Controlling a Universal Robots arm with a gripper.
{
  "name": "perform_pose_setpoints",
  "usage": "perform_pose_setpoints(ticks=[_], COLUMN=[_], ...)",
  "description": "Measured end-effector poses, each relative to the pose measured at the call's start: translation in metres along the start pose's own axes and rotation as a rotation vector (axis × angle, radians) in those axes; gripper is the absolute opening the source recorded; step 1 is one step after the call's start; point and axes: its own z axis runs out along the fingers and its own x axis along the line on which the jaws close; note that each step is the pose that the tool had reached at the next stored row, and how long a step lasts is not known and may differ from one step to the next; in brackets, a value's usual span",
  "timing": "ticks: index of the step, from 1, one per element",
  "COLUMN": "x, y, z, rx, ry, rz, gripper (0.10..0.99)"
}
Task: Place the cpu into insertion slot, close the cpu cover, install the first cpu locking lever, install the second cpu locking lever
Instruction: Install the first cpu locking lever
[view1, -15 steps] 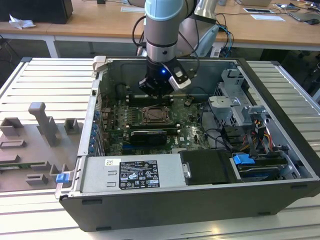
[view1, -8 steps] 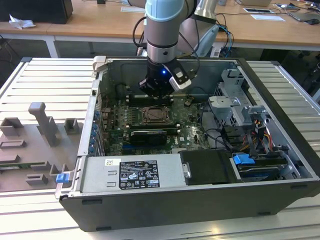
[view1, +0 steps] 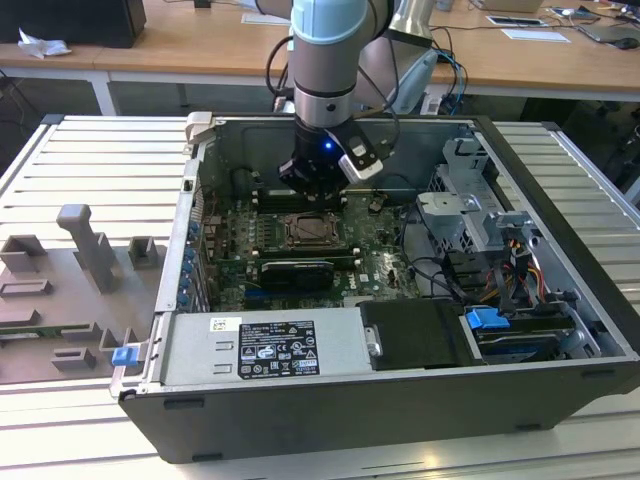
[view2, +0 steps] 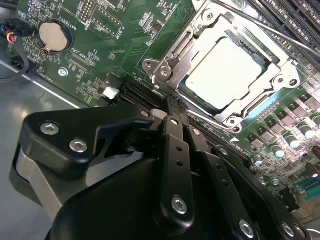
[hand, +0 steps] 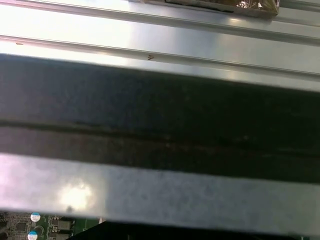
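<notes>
The cpu (view2: 229, 69), a flat square with a pale silver top, lies in the insertion slot (view1: 310, 231) on the green board. The cpu cover (view2: 172, 52), a silver metal frame, lies flat around it with the chip showing through its window. A thin metal lever rod (view2: 285, 37) runs along the socket's far side. My gripper (view2: 170, 107) is shut with nothing between its fingers, its tip right at the socket's near edge beside a corner screw. In the exterior view the gripper (view1: 313, 185) hangs inside the open case, just above the back edge of the socket.
A black expansion card (view1: 297, 270) lies in front of the socket, and a power supply box (view1: 265, 350) in front of that. Drive cage and cables (view1: 470, 215) fill the case's right. Memory slots (view2: 295, 20) flank the socket. Grey fixtures (view1: 85, 245) stand outside on the left.
</notes>
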Motion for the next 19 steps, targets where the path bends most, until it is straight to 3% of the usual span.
perform_pose_setpoints(ticks=[7,11,17,19], x=[0.0001,0.0002,0.0004,0.0004], y=[-0.0003,-0.0004,-0.0006,-0.0009], z=[0.0032,0.0048,0.0073,0.0073], rx=[0.030,0.040,0.040,0.031], ry=[0.0032,0.0045,0.0043,0.0037], rz=[-0.002,-0.002,-0.002,-0.002], gripper=[0.106,0.106,0.106,0.106])
